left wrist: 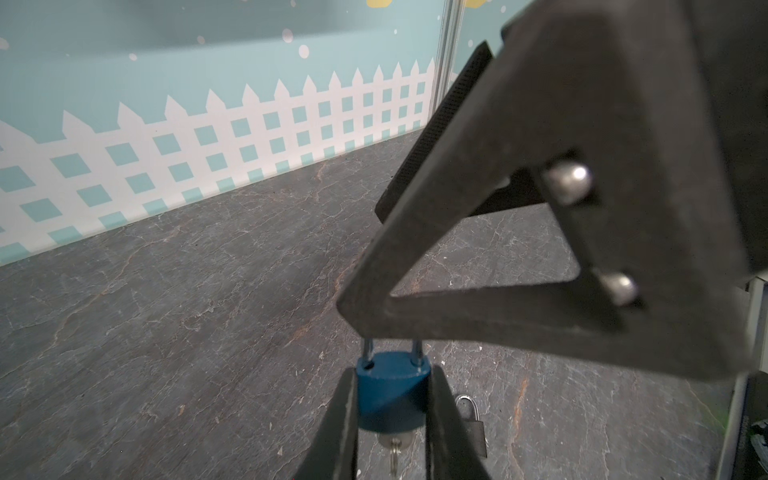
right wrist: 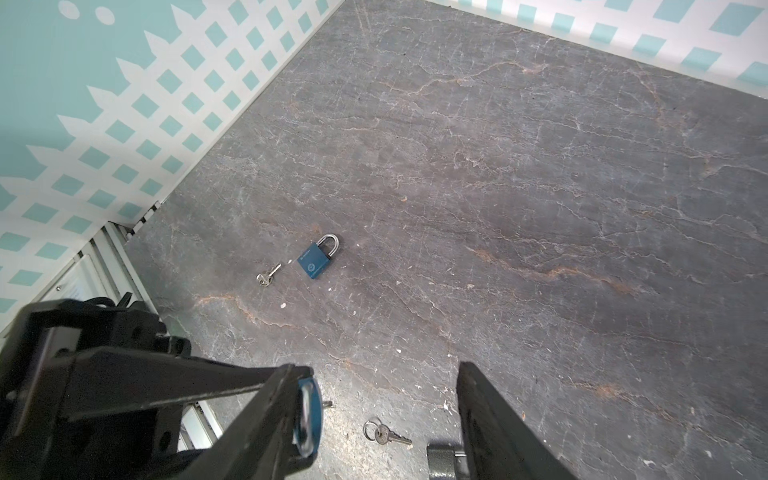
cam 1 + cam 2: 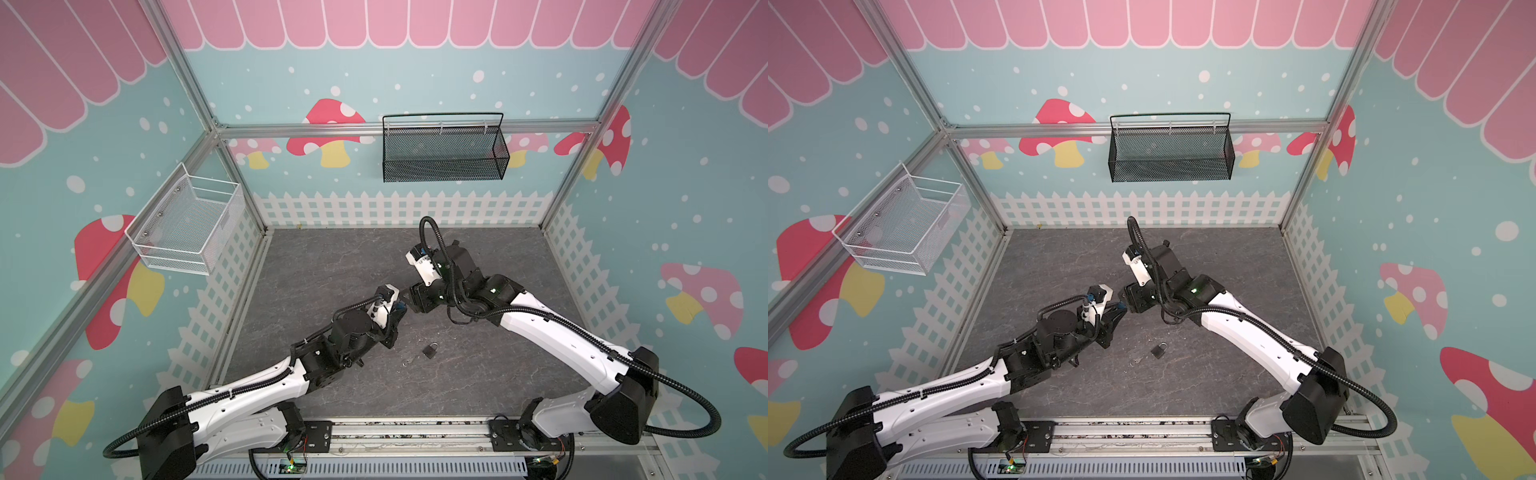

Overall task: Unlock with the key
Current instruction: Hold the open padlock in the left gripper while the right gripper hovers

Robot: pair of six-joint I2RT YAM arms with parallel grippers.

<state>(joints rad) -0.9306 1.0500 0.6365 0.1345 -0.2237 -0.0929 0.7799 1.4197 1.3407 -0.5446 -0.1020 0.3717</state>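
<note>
a: the grey marbled worktop (image 3: 332,270) sits inside mushroom-papered walls. what lies closest to the robot's base?

b: a dark padlock (image 3: 431,351) flat on the surface, with a ringed key (image 3: 407,363) just beside it. the right wrist view also shows a second blue padlock (image 2: 316,261) lying flat, a small key (image 2: 268,275) near it.

a: and beyond those?

b: the left gripper (image 1: 390,374) is clenched on the body of the blue padlock (image 1: 392,395), held up off the worktop. the key (image 1: 395,453) is seated in its keyhole. the right gripper (image 2: 380,374) is released, its jaws apart and nothing clasped, with one finger right by the shackle.

a: unlocked yet?

b: i cannot tell whether the shackle is sprung or latched.

a: what might go wrong?

b: if it is latched, i'd judge a pull on the shackle could drag the padlock through the left grip. the key only sits in the keyhole, so a jolt could shake it out. a finger closing off-centre would knock the shackle aside rather than catch it.

a: farther back?

b: a white basket (image 3: 183,232) and a black basket (image 3: 442,153) hang on the walls, well apart from all this.
</note>
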